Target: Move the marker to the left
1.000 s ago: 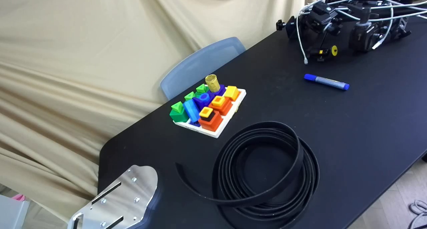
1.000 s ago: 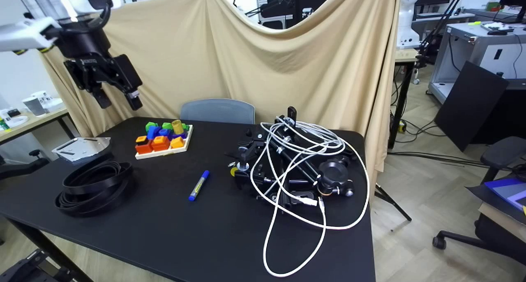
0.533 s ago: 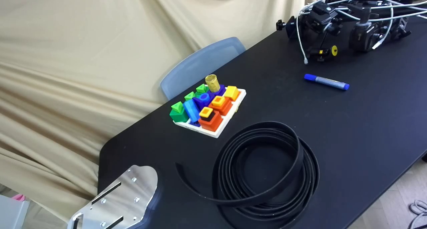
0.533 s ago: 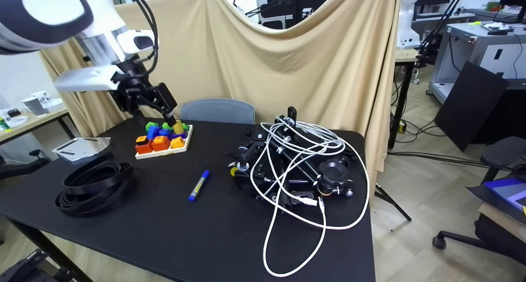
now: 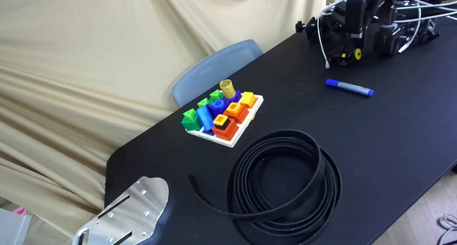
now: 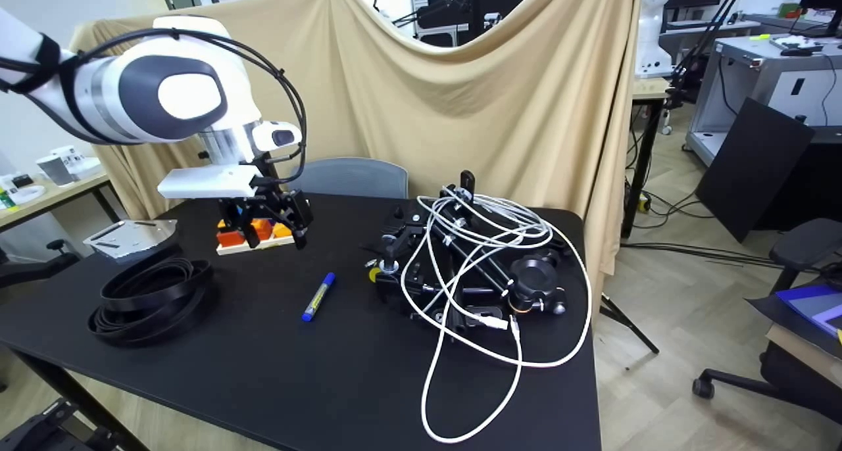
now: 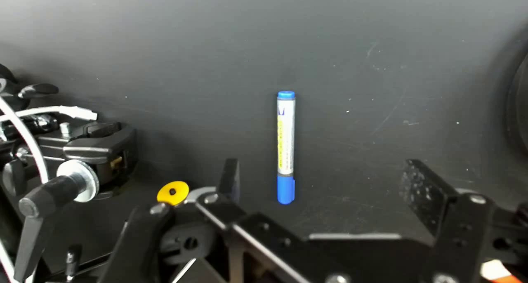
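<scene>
Blue-capped marker (image 7: 286, 140) lies flat on black table (image 6: 368, 385), between coiled strap (image 6: 151, 298) and black mounting hardware (image 6: 483, 265). Gripper (image 7: 321, 173) hangs above, jaws wide, nothing held; probably squared up for a crosswise pinch.

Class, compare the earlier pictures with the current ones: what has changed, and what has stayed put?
In an exterior view, the open tool has moved down and rightward, nearer the marker. Nothing was gripped or released. The marker, black coil and block board stayed as they were.
</scene>
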You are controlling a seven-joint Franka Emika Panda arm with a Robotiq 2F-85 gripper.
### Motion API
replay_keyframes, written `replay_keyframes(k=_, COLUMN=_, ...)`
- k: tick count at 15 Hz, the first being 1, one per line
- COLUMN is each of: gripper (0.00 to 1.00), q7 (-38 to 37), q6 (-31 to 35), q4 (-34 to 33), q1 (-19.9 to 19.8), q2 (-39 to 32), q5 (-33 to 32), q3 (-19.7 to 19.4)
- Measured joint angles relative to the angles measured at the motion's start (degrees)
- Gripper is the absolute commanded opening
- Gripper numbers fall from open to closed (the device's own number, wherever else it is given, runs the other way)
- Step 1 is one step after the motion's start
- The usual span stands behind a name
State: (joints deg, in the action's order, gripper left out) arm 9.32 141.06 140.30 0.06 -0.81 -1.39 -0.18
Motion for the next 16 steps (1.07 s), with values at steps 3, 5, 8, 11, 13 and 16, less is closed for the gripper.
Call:
replay_keyframes(k=3, gripper=1.00, q7=0.20, q6=0.00, q4=-0.93, q1=0.02, q2=-0.98, q5=0.02, q3=0.00)
replay_keyframes(k=5, gripper=1.00, q7=0.24, q6=0.00, q4=-0.99, q1=0.02, q2=-0.97, q5=0.03, q3=0.01)
replay_keyframes(k=8, gripper=1.00, q7=-0.44, q6=1.43, q4=-0.96, q1=0.01, q2=-2.14, q5=0.02, q3=0.01)
replay_keyframes(k=11, gripper=1.00, q7=-1.67, q6=4.80, q4=-1.05, q1=0.01, q2=-5.67, q5=0.03, q3=0.01)
replay_keyframes(k=13, gripper=1.00, q7=-3.00, q6=6.62, q4=-1.37, q1=0.01, q2=-8.43, q5=-0.19, q3=0.00)
replay_keyframes(k=16, gripper=1.00, q7=-5.49, q6=8.79, q4=-2.39, q1=0.03, q2=-12.60, q5=-1.11, q3=-0.18)
